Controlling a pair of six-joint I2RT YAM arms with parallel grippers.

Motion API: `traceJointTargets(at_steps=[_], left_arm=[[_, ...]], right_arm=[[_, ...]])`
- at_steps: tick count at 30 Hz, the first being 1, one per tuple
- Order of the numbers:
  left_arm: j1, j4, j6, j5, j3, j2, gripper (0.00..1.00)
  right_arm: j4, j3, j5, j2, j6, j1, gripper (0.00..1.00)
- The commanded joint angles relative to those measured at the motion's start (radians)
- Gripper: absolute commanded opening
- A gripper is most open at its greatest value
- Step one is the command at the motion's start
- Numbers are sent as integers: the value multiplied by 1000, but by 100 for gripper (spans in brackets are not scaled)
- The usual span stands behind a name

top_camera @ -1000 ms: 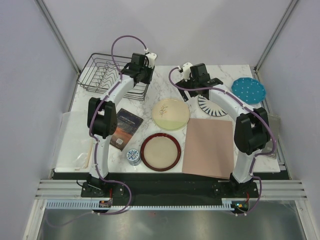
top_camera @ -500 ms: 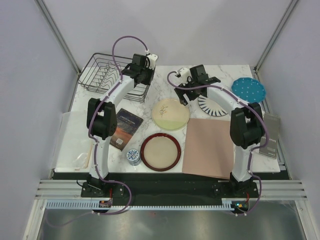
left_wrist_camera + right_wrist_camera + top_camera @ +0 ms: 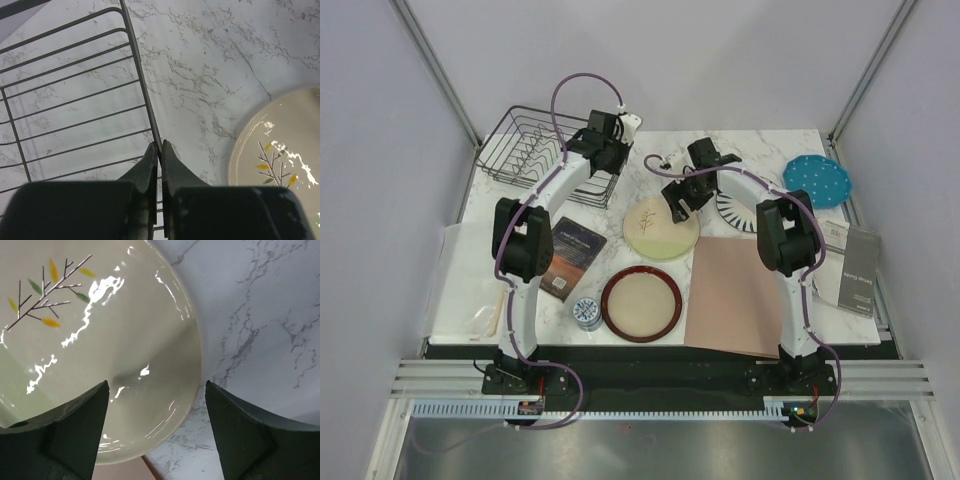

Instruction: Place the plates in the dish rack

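The sprig plate (image 3: pixel 125 340) is gleaming with a glossy glaze, while the marble-veined tabletop (image 3: pixel 210 60) is looking smooth and faintly satin. The dish rack (image 3: pixel 75 100) is showing thin, smooth dark metal wire; the right gripper (image 3: pixel 155 385) is looking like matt black plastic.

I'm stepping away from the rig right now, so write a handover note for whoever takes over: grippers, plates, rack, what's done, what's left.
Left gripper: shut on the dish rack rim wire.
Right gripper: open, straddling the sprig plate edge, not yet closed.
Red-rimmed plate, striped plate, teal plate: flat on the table.
Done: nothing racked.
Left: all four plates.
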Motion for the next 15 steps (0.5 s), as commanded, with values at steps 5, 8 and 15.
traceJointTargets(at_steps=[5, 8, 15], left_arm=[[-8, 138, 129, -22, 73, -25, 2], [-11, 180, 132, -19, 68, -28, 2], [-12, 276, 153, 85, 40, -37, 2]], right_arm=[[-168, 20, -205, 28, -127, 12, 83], [-180, -34, -222, 2, -155, 30, 82], [-179, -147, -225, -55, -195, 93, 80]])
